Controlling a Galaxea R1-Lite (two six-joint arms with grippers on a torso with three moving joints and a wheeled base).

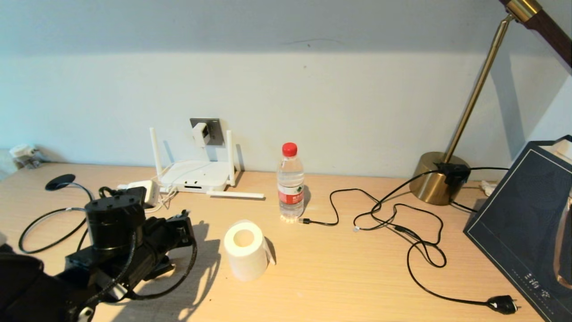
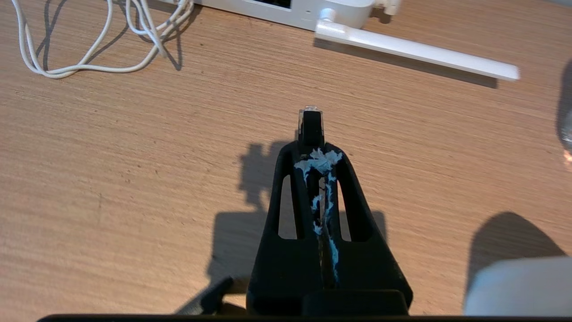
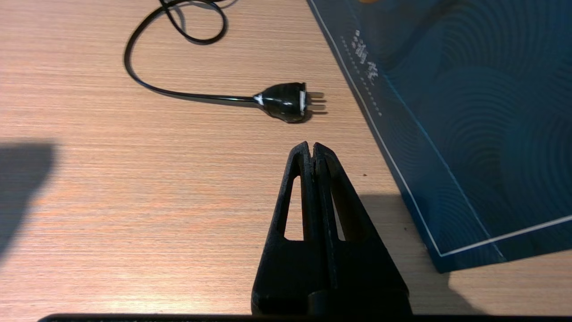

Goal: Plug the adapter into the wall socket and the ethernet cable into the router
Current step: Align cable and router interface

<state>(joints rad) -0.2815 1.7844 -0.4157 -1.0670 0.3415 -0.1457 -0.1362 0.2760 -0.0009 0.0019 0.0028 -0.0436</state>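
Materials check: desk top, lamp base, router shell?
Desk top: light wood or wood-look laminate, matte, with straight grain lines. Lamp base: brass-toned metal, polished, judging by its sheen. Router shell: white plastic, smooth, probably matte.

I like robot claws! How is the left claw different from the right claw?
The left gripper pinches the plug of the ethernet cable; the right gripper is shut on nothing. The left gripper has pale blue flecks inside; the right gripper is plain black. The left faces the router, the right a two-pin plug. Both are black, shut, above the table.
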